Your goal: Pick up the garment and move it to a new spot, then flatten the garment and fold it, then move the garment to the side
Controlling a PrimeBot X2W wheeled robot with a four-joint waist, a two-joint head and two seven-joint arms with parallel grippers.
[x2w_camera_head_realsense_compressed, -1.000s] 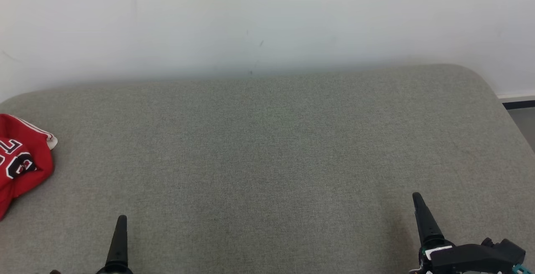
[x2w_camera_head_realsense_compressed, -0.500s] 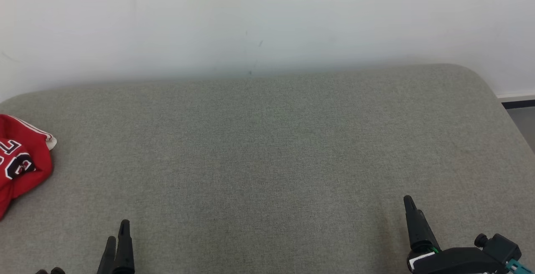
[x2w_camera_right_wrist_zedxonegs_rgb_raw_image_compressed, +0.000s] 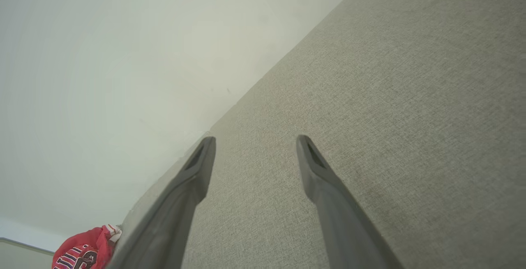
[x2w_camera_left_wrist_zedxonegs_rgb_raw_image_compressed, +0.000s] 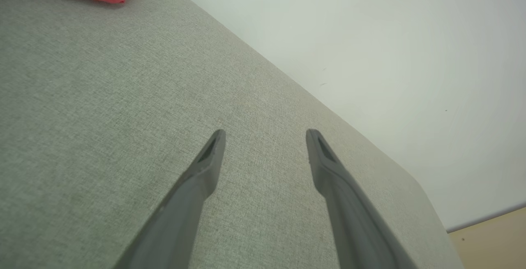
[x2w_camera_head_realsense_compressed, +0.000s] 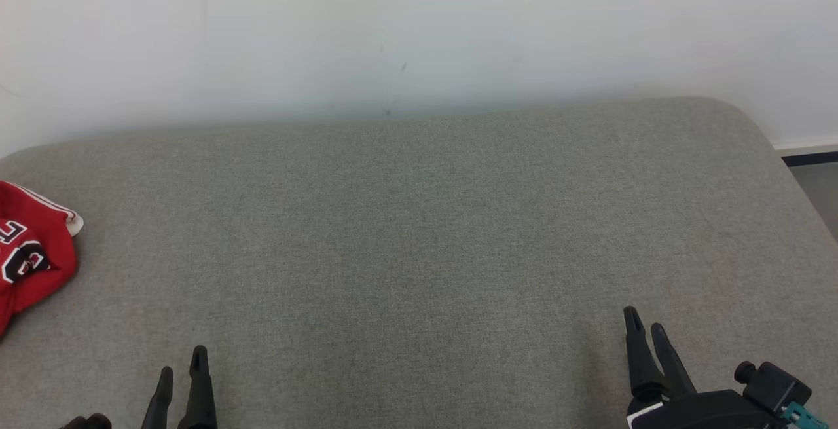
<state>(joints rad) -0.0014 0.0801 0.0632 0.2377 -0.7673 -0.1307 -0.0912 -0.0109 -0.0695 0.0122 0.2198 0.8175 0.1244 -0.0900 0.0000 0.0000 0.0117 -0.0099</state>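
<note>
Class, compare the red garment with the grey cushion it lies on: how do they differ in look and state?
The garment is red with black-and-white lettering; the cushion is plain grey. The garment is bunched up; the cushion lies flat and smooth. Both are fabric.

Garment (x2w_camera_head_realsense_compressed: 29, 252) red cloth; cushion (x2w_camera_head_realsense_compressed: 419, 232) grey woven, matt; wall (x2w_camera_head_realsense_compressed: 419, 29) smooth.

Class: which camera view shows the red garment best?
Head view: the red garment lies bunched, lettering visible, cut by the left edge. Left wrist view: a red strip. Right wrist view: a small lettered bunch.
</note>
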